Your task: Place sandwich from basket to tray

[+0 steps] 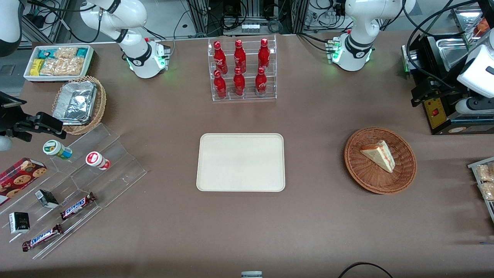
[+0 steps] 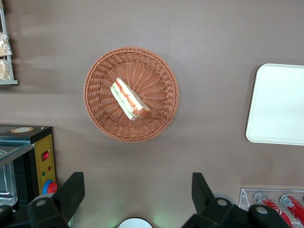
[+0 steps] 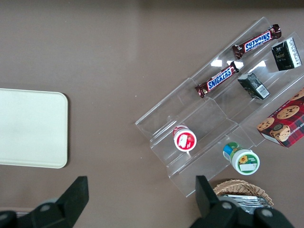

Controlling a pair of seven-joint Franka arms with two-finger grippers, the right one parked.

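front view: sandwich (image 1: 379, 155) lying in the reddish-brown basket (image 1: 401, 182), toward the working arm's end of the table; cream tray (image 1: 241, 162) well apart, mid-table, nearer the camera than the rack of red bottles (image 1: 241, 69).

left wrist view: gripper (image 2: 134, 195) held high above the table, jaws spread wide, holding nothing; sandwich (image 2: 129, 99) in basket (image 2: 164, 121); tray (image 2: 278, 104) corner visible.

right wrist view: tray (image 3: 31, 128) beside the clear stepped display (image 3: 209, 118) holding snack bars.

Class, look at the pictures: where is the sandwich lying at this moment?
The sandwich lies inside the basket, toward the working arm's end of the table, apart from the tray. The open gripper hangs above the table beside the basket.
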